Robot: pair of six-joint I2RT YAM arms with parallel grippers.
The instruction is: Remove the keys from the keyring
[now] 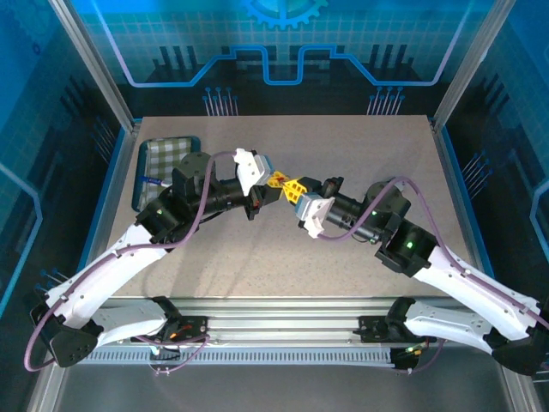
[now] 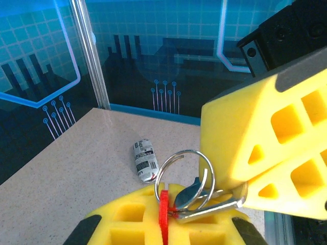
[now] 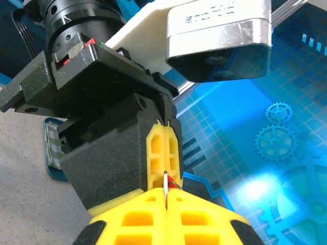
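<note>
Mid-table, both arms meet tip to tip above the speckled beige table (image 1: 257,257), and I see the key bundle held between them. The left claw (image 2: 163,229) is clenched on a small red tag (image 2: 164,209), pinched edge-on between its yellow fingers (image 2: 127,222). Just above the tag stands a thin silver wire keyring (image 2: 184,151), with a small dark grey metal key (image 2: 193,188) hanging inside its loop. The right claw (image 2: 245,185), just beside, is clenched on a flat silver metal strip (image 2: 214,204) that crosses the ring's lower edge. I cannot tell whether that strip is a second key. A small white printed cylinder (image 2: 144,161) lies on the table beyond. A blue-rimmed tray with checked lining (image 1: 163,159) sits at the far left.
</note>
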